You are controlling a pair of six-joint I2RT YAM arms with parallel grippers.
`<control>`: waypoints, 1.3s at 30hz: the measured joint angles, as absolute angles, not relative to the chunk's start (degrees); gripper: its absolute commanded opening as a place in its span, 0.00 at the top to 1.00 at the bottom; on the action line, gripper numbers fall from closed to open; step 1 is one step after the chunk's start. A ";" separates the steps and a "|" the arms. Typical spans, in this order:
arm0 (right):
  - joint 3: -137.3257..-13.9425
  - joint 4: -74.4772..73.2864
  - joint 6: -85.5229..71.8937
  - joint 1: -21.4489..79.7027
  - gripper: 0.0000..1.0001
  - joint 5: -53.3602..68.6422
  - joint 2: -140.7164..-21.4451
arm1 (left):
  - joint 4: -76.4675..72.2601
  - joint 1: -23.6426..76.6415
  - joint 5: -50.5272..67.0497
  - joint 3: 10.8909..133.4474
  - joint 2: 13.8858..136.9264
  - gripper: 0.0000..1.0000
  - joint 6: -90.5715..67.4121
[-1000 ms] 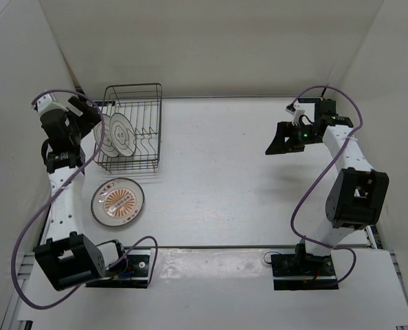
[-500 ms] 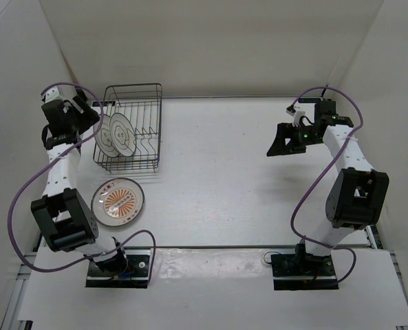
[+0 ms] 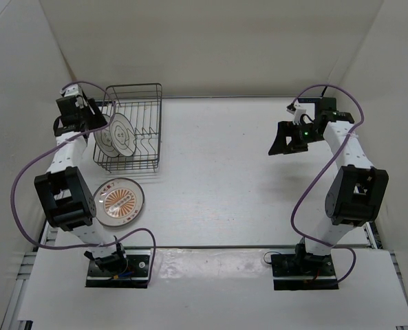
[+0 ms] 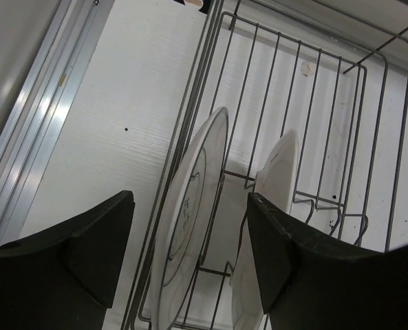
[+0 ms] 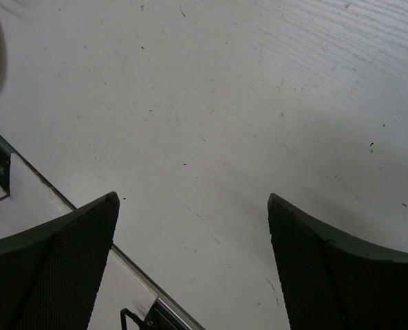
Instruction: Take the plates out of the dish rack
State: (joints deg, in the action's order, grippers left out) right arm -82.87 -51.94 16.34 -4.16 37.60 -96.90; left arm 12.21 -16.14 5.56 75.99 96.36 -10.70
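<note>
**Top view.** The dish rack [image 3: 148, 130] stands at the upper left of the surface [image 3: 231, 172]. Two ring-patterned plates [image 3: 121, 132] stand upright in its left slots. The sunburst plate [image 3: 117, 201] lies flat on the surface, just below the rack in the frame. The left tool [image 3: 95, 118] is at the rack's left edge, by the upright plates. The right tool [image 3: 286, 143] is at centre right, well apart from the rack.

**Left wrist view.** The tool is open. Its fingers [image 4: 87, 254] stand either side of the nearer plate's rim, with a gap on each side.

**Right wrist view.** The tool is open and holds nothing, with bare surface between its fingers [image 5: 59, 268].
</note>
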 measured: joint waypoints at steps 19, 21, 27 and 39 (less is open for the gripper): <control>-84.71 -54.65 17.41 -4.16 0.10 36.07 -97.08 | 17.04 -12.14 0.84 84.18 102.94 0.77 -2.00; -84.71 -54.74 17.34 -4.16 0.10 36.12 -97.19 | 17.78 -11.84 0.71 84.84 102.94 0.80 -0.78; -85.30 -54.78 16.23 -4.16 0.10 36.42 -98.15 | 18.57 -10.66 -1.10 87.31 102.80 0.88 2.85; -86.59 -51.59 9.82 -4.16 0.10 37.52 -98.30 | 16.60 -9.98 -5.61 91.53 96.90 0.92 5.50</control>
